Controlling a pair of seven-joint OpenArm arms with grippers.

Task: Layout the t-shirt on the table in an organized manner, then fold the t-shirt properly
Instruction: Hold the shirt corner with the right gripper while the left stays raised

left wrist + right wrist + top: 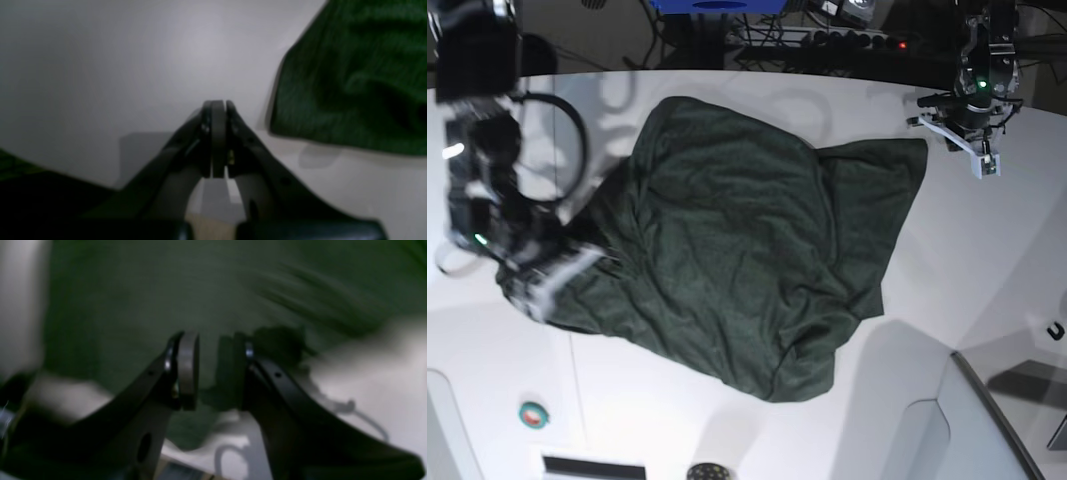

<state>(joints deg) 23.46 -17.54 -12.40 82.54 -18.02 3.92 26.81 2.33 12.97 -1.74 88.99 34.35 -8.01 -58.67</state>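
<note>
Green t-shirt (727,250) lay rumpled mid-layout on worktop (987,260); right fingers (188,370) parted empty, left fingers (218,140) closed empty; needed corners regripped, probably.

Left pincer (218,140) closed, empty, raised; right pincer (213,370) parted, low, blurred.

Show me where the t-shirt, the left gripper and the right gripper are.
t-shirt (727,240): base view, middle of the crumpled green fabric.
left gripper (218,105): left wrist view, tips of the shut fingers.
right gripper (213,340): right wrist view, gap midway between the parted fingers.
</note>
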